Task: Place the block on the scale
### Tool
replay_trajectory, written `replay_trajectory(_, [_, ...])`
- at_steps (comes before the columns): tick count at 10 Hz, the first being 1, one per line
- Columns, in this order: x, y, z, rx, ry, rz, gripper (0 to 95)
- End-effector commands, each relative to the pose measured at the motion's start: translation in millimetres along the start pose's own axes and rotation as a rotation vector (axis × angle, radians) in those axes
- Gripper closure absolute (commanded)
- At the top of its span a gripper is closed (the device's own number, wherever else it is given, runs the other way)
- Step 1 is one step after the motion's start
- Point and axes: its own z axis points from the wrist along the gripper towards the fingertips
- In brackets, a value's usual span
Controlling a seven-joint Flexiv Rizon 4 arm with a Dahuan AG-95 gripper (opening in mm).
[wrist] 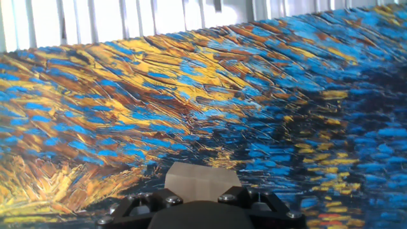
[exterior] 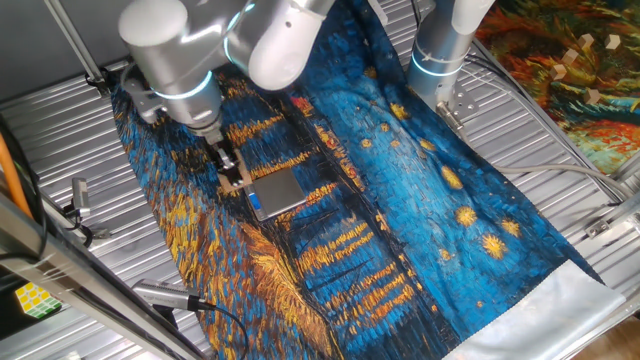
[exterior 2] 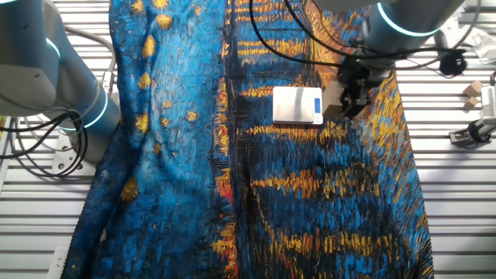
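Observation:
The silver-grey scale (exterior: 278, 192) lies flat on the blue and yellow painted cloth (exterior: 420, 200), its blue display strip on the side towards my gripper. It also shows in the other fixed view (exterior 2: 297, 105). My gripper (exterior: 230, 172) is shut on the tan wooden block (exterior: 236, 181) and holds it just beside the scale's display edge, well above the cloth. In the other fixed view the block (exterior 2: 333, 109) sits right of the scale under the gripper (exterior 2: 350, 97). In the hand view the block (wrist: 202, 180) sticks out between the fingers. The scale is out of the hand view.
A second arm's base (exterior: 440, 50) stands at the cloth's far edge, also seen in the other fixed view (exterior 2: 74, 85). A multicoloured puzzle cube (exterior: 30, 298) lies off the cloth on the slatted table. Small wooden pieces (exterior 2: 471, 90) and cables (exterior 2: 310, 39) lie near the arm.

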Motion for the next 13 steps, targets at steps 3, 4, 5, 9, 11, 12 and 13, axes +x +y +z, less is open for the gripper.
replay_trajectory(3, [14.5,38.5,5.5,0.001,-0.01,0.056,95.0])
replay_trajectory(4, [17.0,40.4,8.1,0.001,-0.01,0.055,95.0])
replay_trajectory(5, [19.5,41.2,9.5,-0.004,-0.009,0.053,95.0])
replay_trajectory(9, [32.5,45.0,13.0,0.001,0.002,0.055,95.0])
replay_trajectory(11, [36.5,45.0,13.4,0.015,0.006,0.055,95.0])
replay_trajectory(12, [36.7,44.6,13.5,0.023,0.007,0.053,95.0])
replay_trajectory(13, [37.6,43.1,13.8,0.028,0.008,0.05,95.0])
